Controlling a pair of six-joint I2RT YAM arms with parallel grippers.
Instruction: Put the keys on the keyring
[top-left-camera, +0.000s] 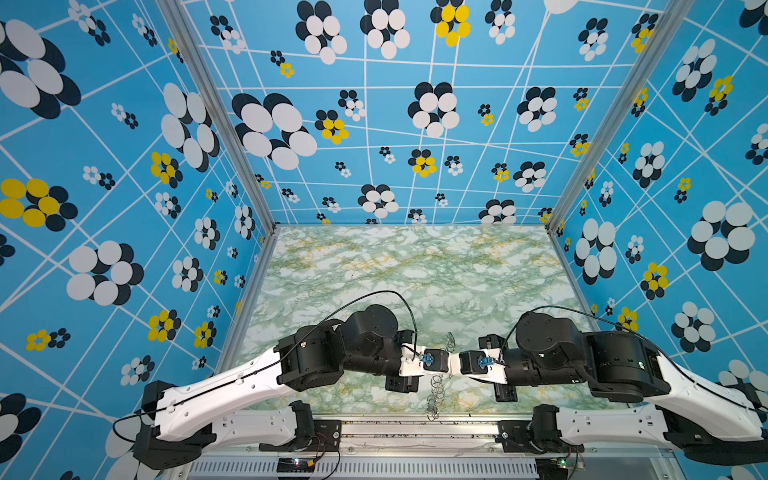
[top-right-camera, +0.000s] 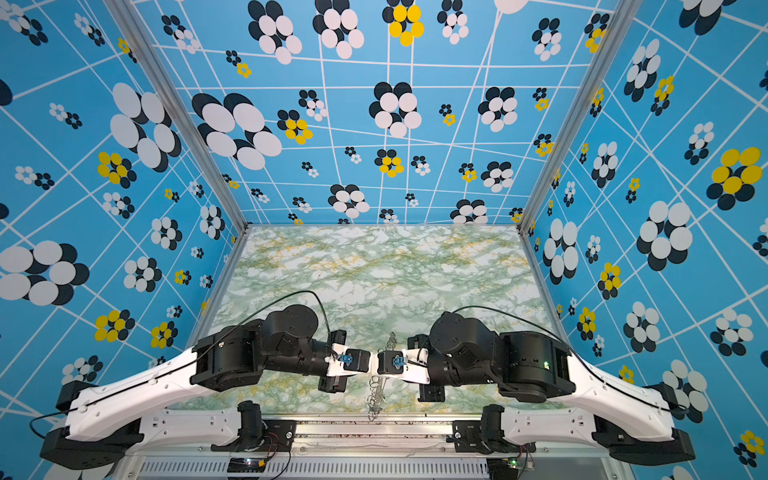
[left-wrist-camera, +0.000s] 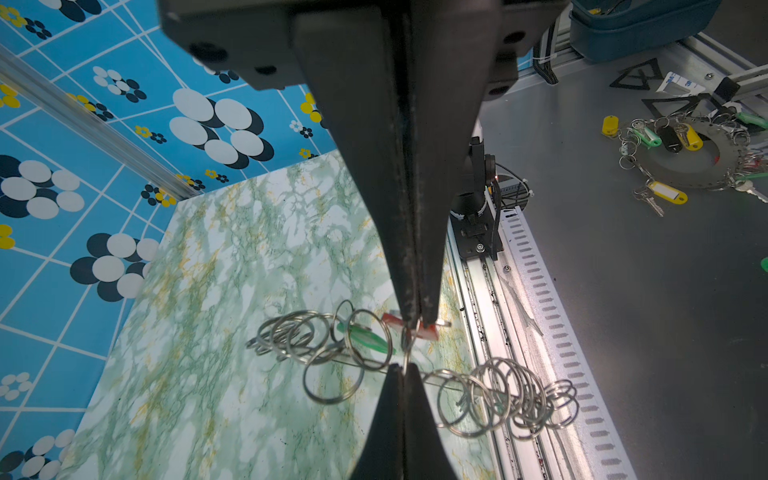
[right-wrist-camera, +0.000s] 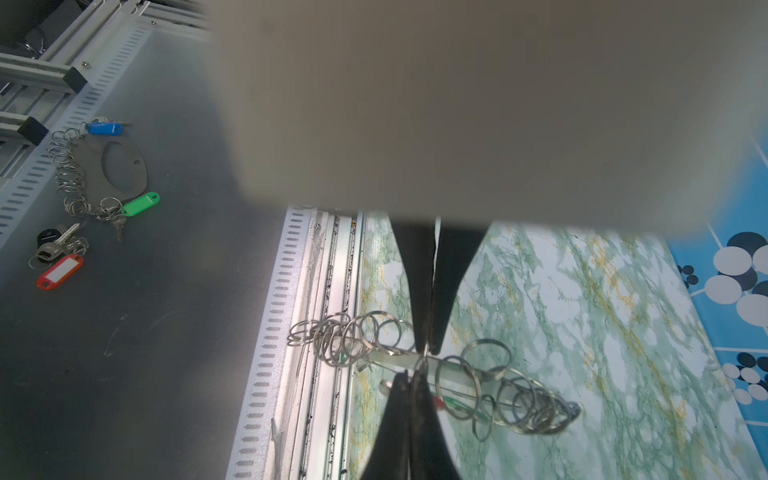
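Marble-patterned desk (top-left-camera: 415, 266) is lying open beyond both arms. Left gripper (left-wrist-camera: 412, 325) and right gripper (right-wrist-camera: 428, 347) are meeting tip to tip, both jaws pinching the keyring (left-wrist-camera: 519, 399) edge-on near the front desk edge, with the keys (left-wrist-camera: 368, 338) just beside.

Left arm (top-left-camera: 224, 386) and right arm (top-left-camera: 706, 399) match: white plastic shells on the long links, chunky black joint housings, thin black cables (top-left-camera: 386, 293) looping over them, tiny blue connectors (top-left-camera: 427, 357) by the wrists.
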